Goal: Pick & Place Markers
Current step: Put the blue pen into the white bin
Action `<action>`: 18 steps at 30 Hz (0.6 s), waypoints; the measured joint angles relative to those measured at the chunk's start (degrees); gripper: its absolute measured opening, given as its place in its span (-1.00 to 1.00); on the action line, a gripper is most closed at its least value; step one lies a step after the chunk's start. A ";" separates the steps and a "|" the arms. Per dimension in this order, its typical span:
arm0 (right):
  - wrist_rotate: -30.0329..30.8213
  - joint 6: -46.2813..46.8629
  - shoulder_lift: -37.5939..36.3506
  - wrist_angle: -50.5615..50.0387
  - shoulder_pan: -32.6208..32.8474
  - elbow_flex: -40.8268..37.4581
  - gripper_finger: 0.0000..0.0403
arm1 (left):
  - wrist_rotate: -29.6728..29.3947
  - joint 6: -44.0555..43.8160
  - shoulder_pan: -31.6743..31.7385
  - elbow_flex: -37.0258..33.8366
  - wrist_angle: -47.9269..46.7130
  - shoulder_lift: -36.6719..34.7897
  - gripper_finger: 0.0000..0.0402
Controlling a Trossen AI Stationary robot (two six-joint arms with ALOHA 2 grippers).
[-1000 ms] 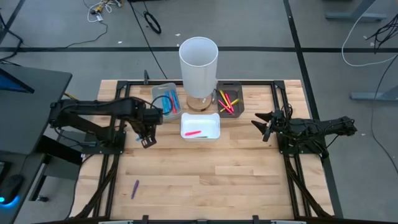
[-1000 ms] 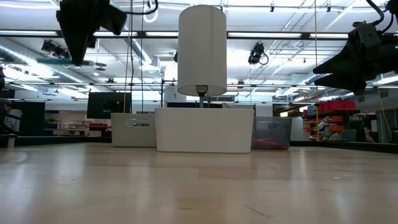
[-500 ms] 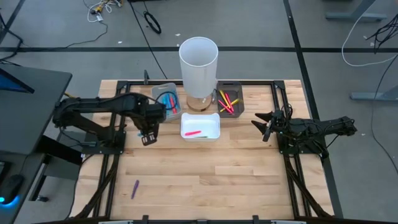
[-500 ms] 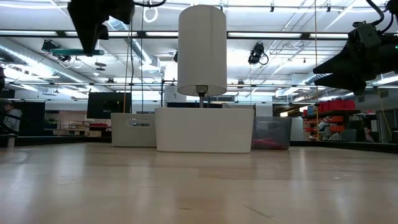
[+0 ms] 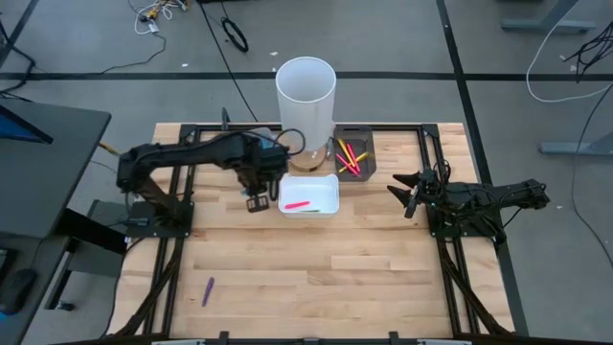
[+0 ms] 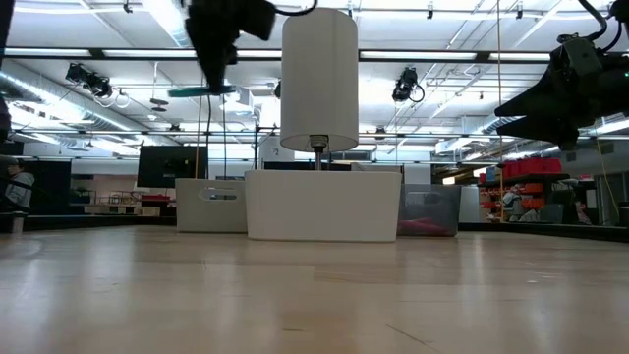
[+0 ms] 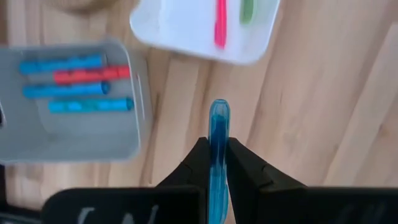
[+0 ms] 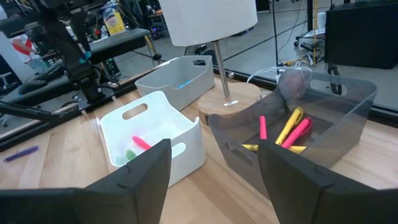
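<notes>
My left gripper (image 5: 256,202) is shut on a blue marker (image 7: 218,118), high above the wood between the light grey tray (image 5: 251,142) and the white tray (image 5: 330,182). In the low view the marker (image 6: 197,91) shows level under the gripper (image 6: 214,69). The grey tray holds blue markers and a red one (image 7: 74,87). The white tray holds a pink marker (image 5: 298,204) and a green one (image 7: 247,9). The dark tray (image 5: 367,134) holds yellow and red markers. A purple marker (image 5: 207,290) lies on the table at the near left. My right gripper (image 5: 397,189) waits open at the right. My left gripper pinches the blue marker's barrel (image 7: 217,138), about mid-length, between its two fingers. The fingers point down from above and lie across the marker. The marker is level and lifted clear of the table, and one rounded end (image 7: 219,107) sticks out past the fingers.
A tall white cylinder (image 5: 306,91) stands on a round wooden base behind the white tray, between the grey and dark trays. Black frame rails (image 5: 172,259) run along the table's left and right sides. Bare wood (image 5: 326,278) fills the near half.
My left gripper has carried the blue marker toward the table's right and far edges, from beside the grey tray's near-left corner to the gap between the grey and white trays. It stays shut, and the marker stays level and clear of the table.
</notes>
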 joint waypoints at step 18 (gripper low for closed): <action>0.00 0.00 -0.01 0.00 0.01 0.01 0.20 | -0.46 9.47 1.99 22.01 0.33 19.92 -0.84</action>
